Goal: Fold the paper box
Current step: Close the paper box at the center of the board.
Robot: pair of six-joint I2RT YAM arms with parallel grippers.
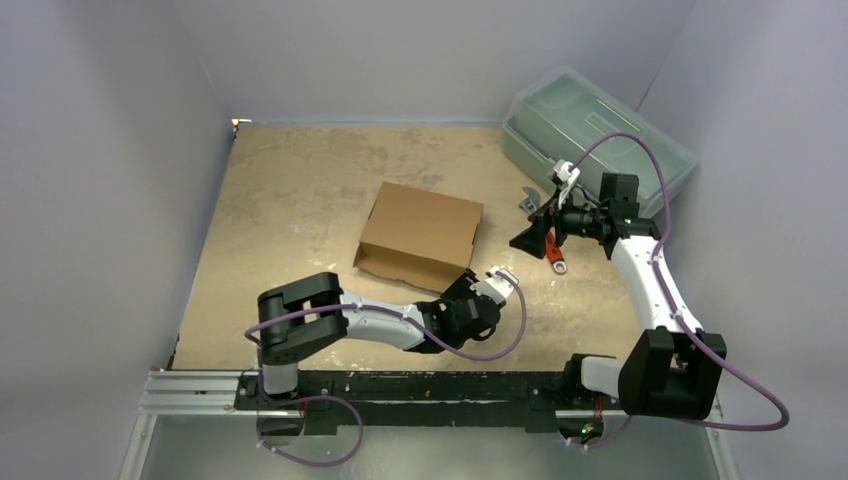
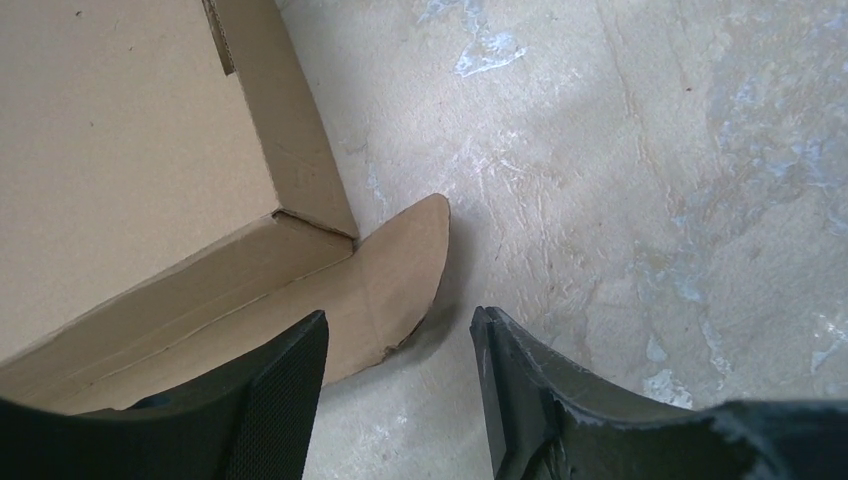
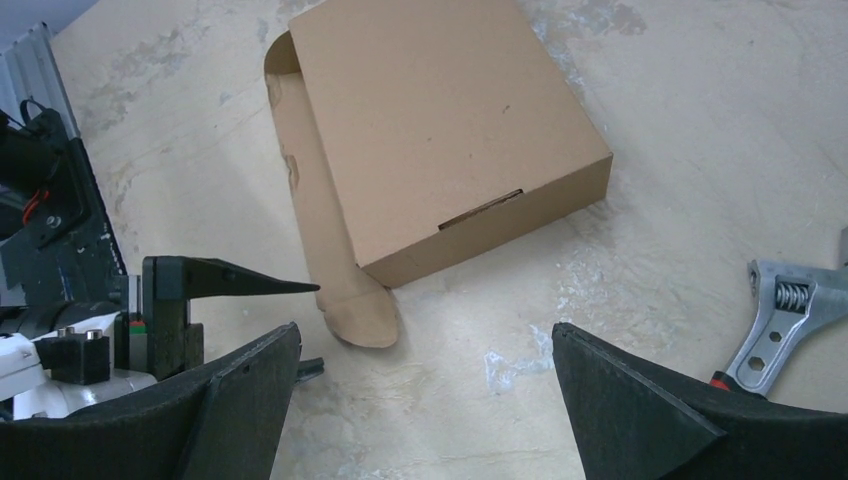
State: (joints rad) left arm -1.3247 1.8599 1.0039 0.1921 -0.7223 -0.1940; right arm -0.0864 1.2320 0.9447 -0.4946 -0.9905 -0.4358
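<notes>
The paper box [image 1: 420, 235] lies mid-table, brown cardboard with its lid down. A front flap runs along its near side and ends in a rounded ear [image 2: 405, 265] that sticks out flat at the near right corner. My left gripper [image 1: 462, 285] is low at that corner. Its jaws [image 2: 398, 318] stand apart, one finger [image 2: 290, 390] over the flap and the other [image 2: 520, 390] over bare table, with the ear's edge just ahead of the gap. Nothing is pinched. My right gripper [image 1: 525, 240] hovers right of the box [image 3: 440, 130], wide open [image 3: 422, 327] and holding nothing.
A translucent grey-green plastic toolbox [image 1: 595, 140] stands at the back right. An adjustable wrench [image 3: 785, 320] with a red handle lies under the right gripper. Walls close the table on three sides.
</notes>
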